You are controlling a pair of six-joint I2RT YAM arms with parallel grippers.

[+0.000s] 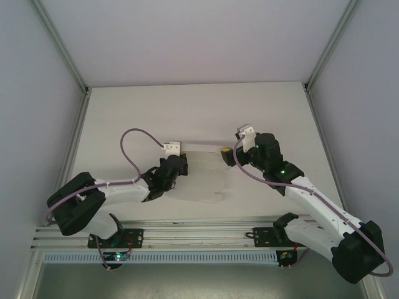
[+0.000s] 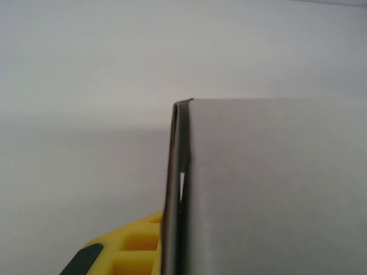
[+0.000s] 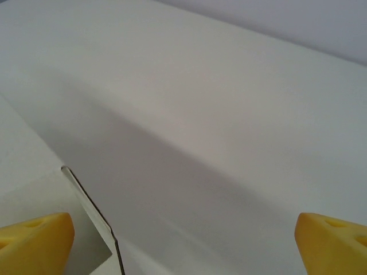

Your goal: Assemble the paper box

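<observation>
The paper box [image 1: 206, 177] is a thin white card sheet, partly folded, lying between the two grippers at the middle of the table. My left gripper [image 1: 184, 163] is shut on the sheet's left edge. In the left wrist view the card [image 2: 275, 189] runs edge-on up from the jaws, with one yellow finger [image 2: 132, 246] on its left and the other finger hidden behind it. My right gripper [image 1: 227, 157] stands open at the sheet's upper right corner. Its yellow fingertips [image 3: 34, 243] sit wide apart, and a card flap [image 3: 34, 183] reaches in beside the left one without being gripped.
The white table [image 1: 187, 112] is walled by pale panels at the back and both sides. An aluminium rail [image 1: 199, 233] with the arm bases runs along the near edge. A purple cable [image 1: 131, 146] loops above the left arm.
</observation>
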